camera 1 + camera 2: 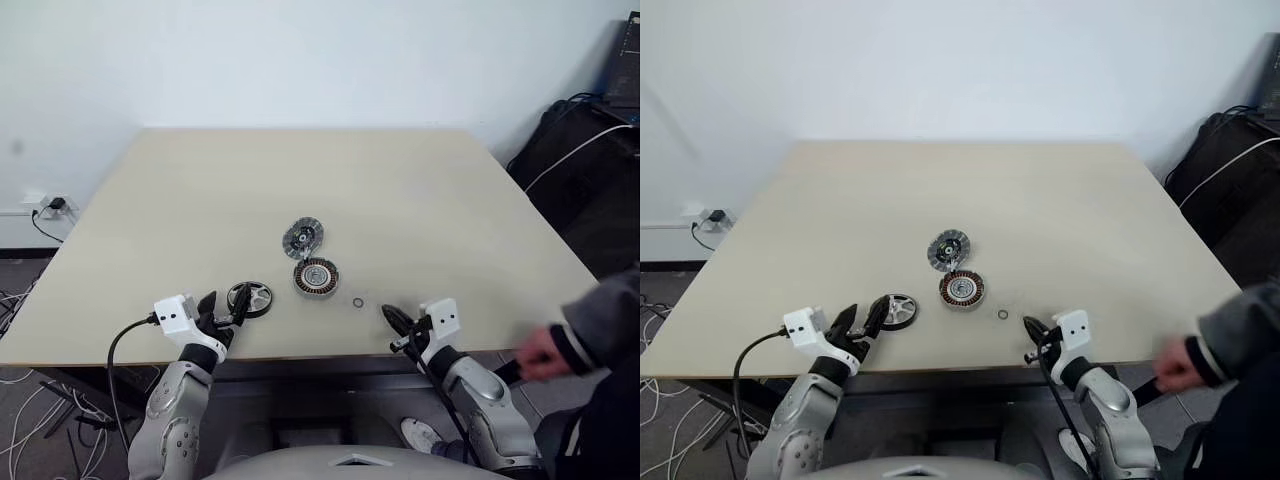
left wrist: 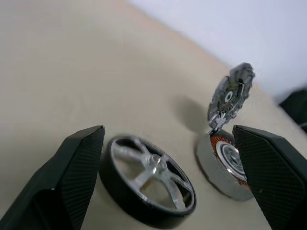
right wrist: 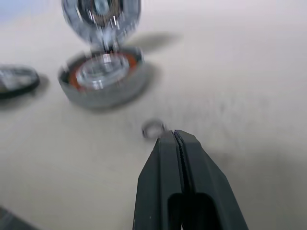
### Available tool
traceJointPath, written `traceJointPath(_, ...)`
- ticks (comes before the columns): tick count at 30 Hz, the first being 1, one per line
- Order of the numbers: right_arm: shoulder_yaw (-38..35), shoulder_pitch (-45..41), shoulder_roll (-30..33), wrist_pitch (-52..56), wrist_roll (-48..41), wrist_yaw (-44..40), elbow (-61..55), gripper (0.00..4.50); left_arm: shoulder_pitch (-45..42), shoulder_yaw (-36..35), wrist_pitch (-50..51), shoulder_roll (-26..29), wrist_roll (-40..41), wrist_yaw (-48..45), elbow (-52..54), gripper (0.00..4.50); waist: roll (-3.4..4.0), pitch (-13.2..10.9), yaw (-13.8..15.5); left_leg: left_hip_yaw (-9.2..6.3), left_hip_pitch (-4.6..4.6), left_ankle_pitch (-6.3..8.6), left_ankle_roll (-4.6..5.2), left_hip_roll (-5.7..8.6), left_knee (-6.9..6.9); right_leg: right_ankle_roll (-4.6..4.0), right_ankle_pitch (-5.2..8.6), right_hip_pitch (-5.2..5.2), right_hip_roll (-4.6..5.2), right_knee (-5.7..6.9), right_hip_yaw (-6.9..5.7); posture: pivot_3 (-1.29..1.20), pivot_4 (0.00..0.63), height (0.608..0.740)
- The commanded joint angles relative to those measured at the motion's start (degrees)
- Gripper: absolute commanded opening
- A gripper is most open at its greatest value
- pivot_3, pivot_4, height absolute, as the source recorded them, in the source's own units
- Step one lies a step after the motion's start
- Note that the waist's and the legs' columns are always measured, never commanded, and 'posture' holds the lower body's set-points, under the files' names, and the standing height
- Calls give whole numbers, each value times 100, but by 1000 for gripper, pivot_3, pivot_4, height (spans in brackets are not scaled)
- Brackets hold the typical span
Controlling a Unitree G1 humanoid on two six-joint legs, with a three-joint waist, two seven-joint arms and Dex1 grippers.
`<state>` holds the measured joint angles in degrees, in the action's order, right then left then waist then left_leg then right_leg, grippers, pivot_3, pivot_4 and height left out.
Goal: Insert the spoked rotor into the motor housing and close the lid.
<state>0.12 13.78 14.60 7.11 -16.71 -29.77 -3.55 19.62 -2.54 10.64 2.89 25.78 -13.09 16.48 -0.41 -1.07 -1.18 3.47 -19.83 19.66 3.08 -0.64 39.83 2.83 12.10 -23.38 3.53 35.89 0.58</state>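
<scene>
A: Spreading wide, our left gripper (image 2: 163, 182) has a finger (image 2: 72, 177) on each side of the rotor (image 1: 249, 298), which lies flat near the table (image 1: 200, 200) edge, not yet pinched. Our right gripper (image 3: 176, 136) is pressed closed on nothing, its tip just beside a small ring (image 3: 152, 129).

B: We judge the step is grasping the rotor. We should centre it between the pads and close on the dark rim, not the spokes, so it lifts level.

A: The housing (image 1: 316, 276) sits to its right, windings up, lid (image 1: 302, 237) standing open behind it.

B: We count one rotor, one housing, one lid, one ring.
</scene>
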Motion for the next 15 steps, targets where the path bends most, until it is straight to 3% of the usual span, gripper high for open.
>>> traceJointPath(1,7,-181,-90,217,-104,104,-333,407,-134,375,-618,149,-944,58,128,4500,0,0,3,0,0,0,0,1,0,0,0,1,0,-1,0,0,0,740)
traceJointPath(9,369,-538,-264,955,335,681,-464,2891,-283,653,-820,294,-1724,134,-24,4500,18,4,4,2,-2,0,1,-16,0,-1,-1,-4,1,1,-1,0,0,740)
traceJointPath(15,664,-1068,-388,1692,596,1021,-320,2891,-317,677,-748,287,-1872,145,-94,4500,23,6,3,3,-2,0,1,-16,0,-1,-1,-4,2,3,0,0,0,740)
